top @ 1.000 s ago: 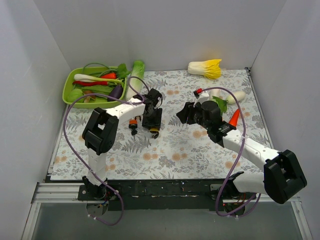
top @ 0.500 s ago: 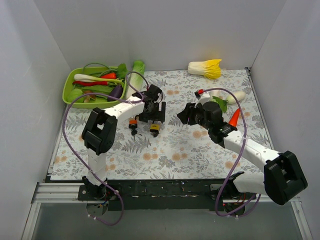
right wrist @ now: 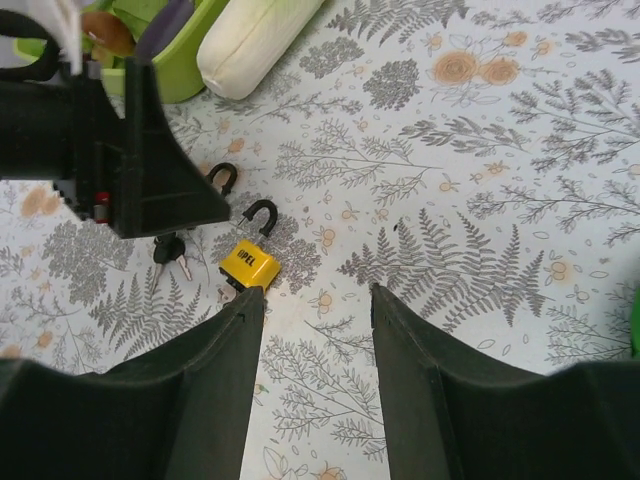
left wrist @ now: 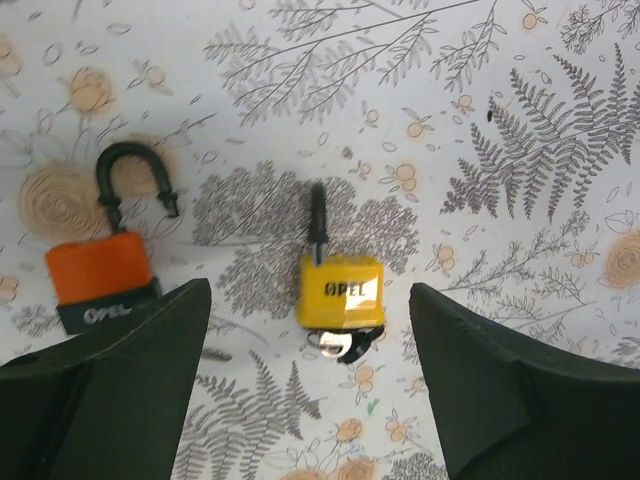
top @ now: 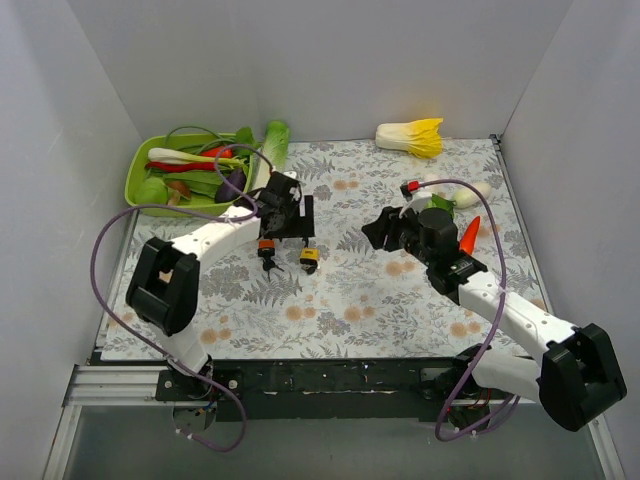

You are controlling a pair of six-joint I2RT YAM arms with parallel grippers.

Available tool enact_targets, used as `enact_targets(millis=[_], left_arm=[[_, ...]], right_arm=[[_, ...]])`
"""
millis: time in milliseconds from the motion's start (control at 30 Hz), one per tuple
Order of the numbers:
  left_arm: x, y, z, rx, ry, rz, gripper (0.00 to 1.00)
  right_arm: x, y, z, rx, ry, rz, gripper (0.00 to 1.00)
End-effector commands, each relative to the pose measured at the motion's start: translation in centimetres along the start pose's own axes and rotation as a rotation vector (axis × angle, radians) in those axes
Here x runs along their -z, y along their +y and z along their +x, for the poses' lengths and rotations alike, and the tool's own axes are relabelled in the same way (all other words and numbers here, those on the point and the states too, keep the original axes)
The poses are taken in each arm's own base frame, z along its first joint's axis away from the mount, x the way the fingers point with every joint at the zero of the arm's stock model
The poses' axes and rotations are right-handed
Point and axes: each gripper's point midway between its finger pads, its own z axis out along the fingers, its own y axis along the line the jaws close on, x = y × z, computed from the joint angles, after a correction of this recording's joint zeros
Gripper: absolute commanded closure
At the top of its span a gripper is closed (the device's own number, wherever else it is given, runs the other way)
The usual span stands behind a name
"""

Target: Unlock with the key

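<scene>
Now | yellow padlock [left wrist: 340, 291] lies centred between left fingers [left wrist: 130, 380], wide open, empty | key [left wrist: 335, 345] end nearest, shackle [left wrist: 318, 212] pointing away | right fingers [right wrist: 460, 400] open, empty, well apart

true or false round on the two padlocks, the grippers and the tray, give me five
1. A key sticks out of the bottom of the yellow padlock. True.
2. The left gripper is shut on the orange padlock. False: its fingers are apart and hold nothing. Both padlocks lie on the mat.
3. The orange padlock's shackle has one end free. True.
4. The green tray is empty. False: it holds vegetables.
5. The right gripper holds the carrot. False: it is open and empty, and the carrot lies on the mat beside that arm.
</scene>
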Motion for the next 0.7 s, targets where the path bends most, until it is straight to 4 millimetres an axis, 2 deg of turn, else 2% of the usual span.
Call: enact_targets(millis=[0,33,67,100,133,167,200,233,267,300,367,400,433,500,533,667], left_arm=[[5.1,1.0,-5.3,0.115,-0.254,0.142,0.15],[5.1,1.3,-4.8,0.139,-0.254,0.178,0.13],[6.2,1.9,-5.4,0.167,-0.284,0.193,0.1],[6.4,3.9,-6.1,0.219,-0.305,0.179,0.05],[7.1,4.0,-6.7,0.244,-0.329,0.22,0.03],[6.8,5.1,-5.9,0.267,-0.326,0.216,0.02],[8.3,6.2,-6.9,0.288,-0.384,0.223,0.02],[9.0,6.5,-7.7,0.298,-0.436,0.247,0.02],[9.2,7.2,-7.2,0.305,-0.448,0.25,0.02],[11.2,7.8,-8.0,0.305,-0.52,0.26,0.02],[13.4,8.6,-9.4,0.279,-0.646,0.249,0.02],[13.6,9.0,-8.9,0.265,-0.67,0.236,0.02],[16.0,8.8,-9.8,0.242,-0.754,0.248,0.02],[16.9,9.5,-9.5,0.222,-0.804,0.218,0.02],[18.3,9.5,-9.8,0.214,-0.845,0.22,0.02],[19.5,10.3,-9.7,0.24,-0.887,0.182,0.02]], right_arm=[[1.2,-1.4,-2.1,0.026,-0.08,0.021,0.45],[1.3,-1.9,-2.0,0.019,-0.078,0.027,0.45],[1.4,-2.5,-1.6,0.01,-0.068,0.039,0.45],[1.7,-3.6,-2.0,-0.003,-0.081,0.062,0.45],[1.9,-4.0,-1.8,-0.012,-0.075,0.065,0.45],[2.1,-4.6,-1.5,-0.023,-0.069,0.076,0.45],[2.5,-5.7,-1.8,-0.035,-0.079,0.1,0.45],[2.7,-6.1,-1.9,-0.039,-0.084,0.11,0.45],[2.9,-6.6,-1.9,-0.043,-0.081,0.126,0.45],[3.4,-7.2,-2.3,-0.043,-0.098,0.147,0.45],[3.9,-8.1,-2.6,-0.031,-0.113,0.186,0.45],[4.3,-8.1,-3.2,-0.021,-0.133,0.196,0.45],[4.6,-8.5,-3.5,-0.012,-0.146,0.216,0.45],[5.0,-8.6,-4.2,0.016,-0.17,0.234,0.45],[5.2,-8.7,-4.4,0.023,-0.181,0.241,0.45],[6.3,-9.9,-5.7,0.07,-0.251,0.316,0.45]])
